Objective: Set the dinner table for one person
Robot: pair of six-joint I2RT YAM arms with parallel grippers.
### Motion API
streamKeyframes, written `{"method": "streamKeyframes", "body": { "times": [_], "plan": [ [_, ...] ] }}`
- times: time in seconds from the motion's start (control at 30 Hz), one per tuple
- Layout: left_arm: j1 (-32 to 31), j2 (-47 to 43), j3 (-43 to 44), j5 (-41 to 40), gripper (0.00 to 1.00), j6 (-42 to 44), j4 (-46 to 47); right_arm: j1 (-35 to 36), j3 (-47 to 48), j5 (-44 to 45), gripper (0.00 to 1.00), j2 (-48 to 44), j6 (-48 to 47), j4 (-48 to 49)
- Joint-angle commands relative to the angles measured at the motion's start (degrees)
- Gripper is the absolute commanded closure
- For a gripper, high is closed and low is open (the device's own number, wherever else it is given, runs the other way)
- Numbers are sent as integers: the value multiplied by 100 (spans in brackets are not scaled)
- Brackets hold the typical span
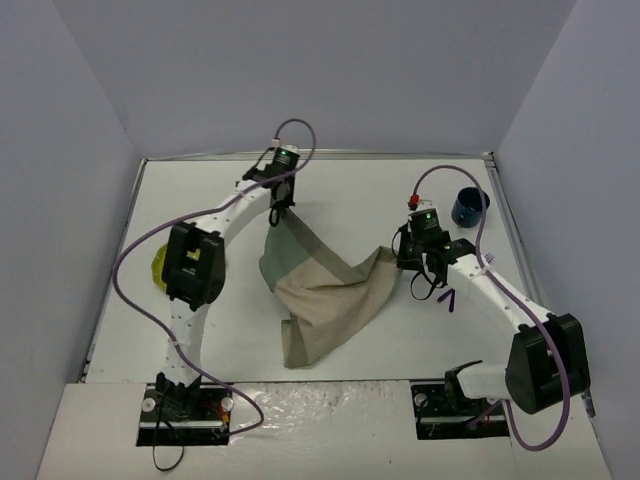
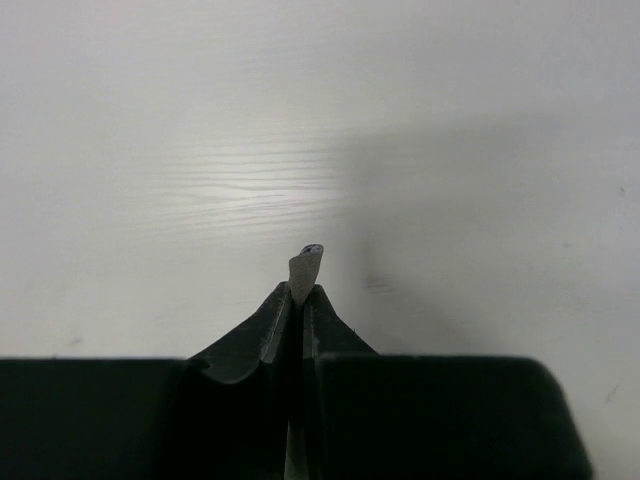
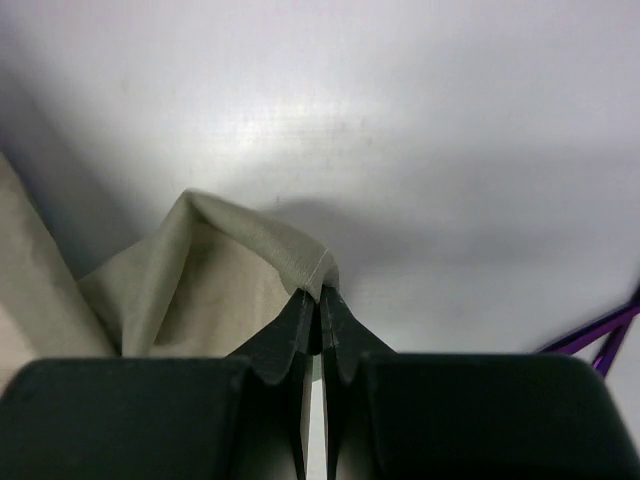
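Observation:
The dinner table (image 1: 360, 190) is a white top with a thin metal rail. A green and beige cloth mat (image 1: 325, 290) hangs crumpled between my two grippers. Over the back middle of the table, my left gripper (image 1: 279, 207) is shut on the mat's green corner. In the left wrist view a small grey tip of the cloth (image 2: 305, 268) sticks out past the left gripper (image 2: 302, 292). My right gripper (image 1: 408, 262) is shut on the beige corner. In the right wrist view the beige fold (image 3: 240, 262) runs into the closed right gripper (image 3: 320, 292).
A dark blue cup (image 1: 468, 207) stands at the back right near the rail. A purple utensil (image 1: 450, 298) lies under the right arm and shows as purple prongs (image 3: 600, 335) in the right wrist view. A yellow-green object (image 1: 160, 265) sits partly hidden behind the left arm.

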Motion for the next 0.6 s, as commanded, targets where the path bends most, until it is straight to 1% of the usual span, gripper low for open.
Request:
{"method": "streamKeyframes", "body": {
  "times": [0.0,0.17,0.3,0.43,0.57],
  "plan": [
    [409,-1613,-225,-436,100,-368,68,-85,680,776,100,-365,-113,-176],
    [495,-2590,-701,-865,100,-537,170,-143,1117,1230,100,-769,34,-196],
    [556,-3563,-1098,-1200,100,-594,304,-152,1587,1634,100,-1170,-74,-374],
    [530,-4591,-1353,-1046,100,-358,563,-152,2013,1745,100,-1556,-259,-496],
    [391,-5425,-1580,-850,100,-109,611,-152,2310,1594,100,-2055,-541,-550]
  ]
}}
